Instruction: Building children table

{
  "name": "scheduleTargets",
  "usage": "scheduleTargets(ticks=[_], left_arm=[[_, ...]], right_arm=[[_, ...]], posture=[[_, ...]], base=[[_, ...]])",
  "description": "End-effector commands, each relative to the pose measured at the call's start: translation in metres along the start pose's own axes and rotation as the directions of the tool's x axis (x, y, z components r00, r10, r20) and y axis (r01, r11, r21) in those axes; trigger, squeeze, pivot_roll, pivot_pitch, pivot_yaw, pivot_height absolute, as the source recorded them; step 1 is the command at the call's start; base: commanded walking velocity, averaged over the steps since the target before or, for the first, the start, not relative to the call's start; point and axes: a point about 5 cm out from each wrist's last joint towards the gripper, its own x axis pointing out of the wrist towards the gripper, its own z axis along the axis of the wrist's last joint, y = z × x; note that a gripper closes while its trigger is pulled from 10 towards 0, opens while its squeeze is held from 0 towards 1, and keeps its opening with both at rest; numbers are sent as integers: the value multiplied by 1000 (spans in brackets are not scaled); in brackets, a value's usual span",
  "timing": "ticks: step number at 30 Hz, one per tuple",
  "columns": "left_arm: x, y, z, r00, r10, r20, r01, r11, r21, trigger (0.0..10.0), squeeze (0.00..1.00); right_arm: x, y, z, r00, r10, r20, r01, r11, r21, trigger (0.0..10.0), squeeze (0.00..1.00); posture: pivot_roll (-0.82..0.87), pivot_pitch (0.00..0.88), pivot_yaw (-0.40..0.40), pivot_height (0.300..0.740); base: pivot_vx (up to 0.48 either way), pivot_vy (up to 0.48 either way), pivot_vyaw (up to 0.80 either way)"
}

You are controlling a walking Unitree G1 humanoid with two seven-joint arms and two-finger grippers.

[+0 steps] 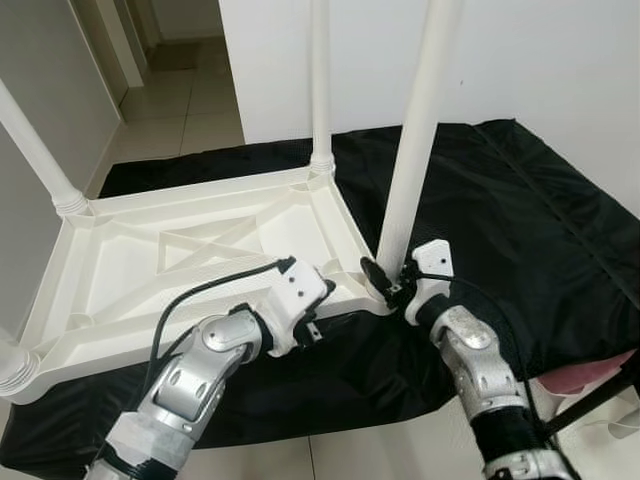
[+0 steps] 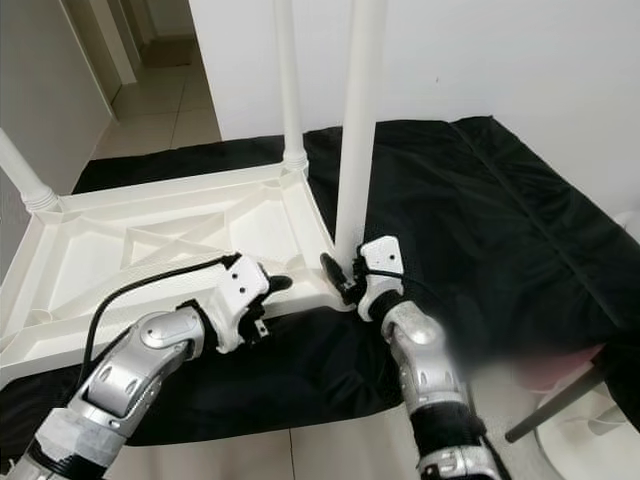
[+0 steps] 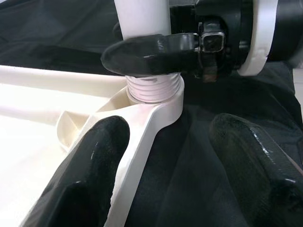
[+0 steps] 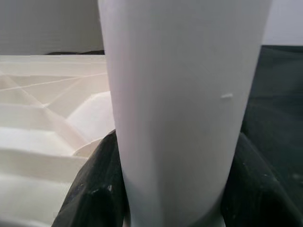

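Nearest you, your left gripper (image 1: 318, 300) sits at the near rim of the upturned white tabletop (image 1: 150, 265), its fingers (image 3: 90, 165) spread wide with one over the ribbed underside and the other over the black cloth (image 1: 520, 220); they hold nothing. Just beside it, your right gripper (image 1: 385, 280) is closed around the base of the near white leg (image 1: 415, 140), one finger on each side of the tube, right above the threaded collar at the tabletop's near right corner socket. That leg stands tilted slightly, rising out of the top of the head views.

The tabletop lies upside down on the cloth, its near edge running close to the cloth's front drop. To your right the cloth stays bare out to its edge near the white wall (image 1: 550, 60).

Farther on, a second leg (image 1: 320, 80) stands upright in the far right corner, and a third (image 1: 35, 150) leans at the far left corner. Beyond, a tiled hallway floor (image 1: 190, 100) opens away.
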Motion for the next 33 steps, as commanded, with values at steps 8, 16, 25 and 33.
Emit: scheduleTargets(ticks=[8,16,25,33], left_arm=[[-9,0,-6,1000,28,-11,-29,998,-62,10000,0],[-9,5,-7,997,71,-8,-71,994,-78,10000,0],[-8,5,-6,996,92,6,-91,991,-100,10000,0],[-10,4,-6,998,59,-4,-59,995,-78,10000,0]], right_arm=[[-14,25,-9,949,-310,-63,314,947,70,10000,0],[-18,19,-7,938,-338,-70,341,939,34,10000,784],[-18,25,-1,943,-323,-78,327,944,48,10000,1000],[-16,10,8,981,-192,-12,192,981,32,10000,482]], posture=[[-57,0,31,740],[-60,0,17,740],[-47,0,2,740],[-44,0,0,740]], base=[[0,0,0],[0,0,0],[0,0,0],[0,0,0]])
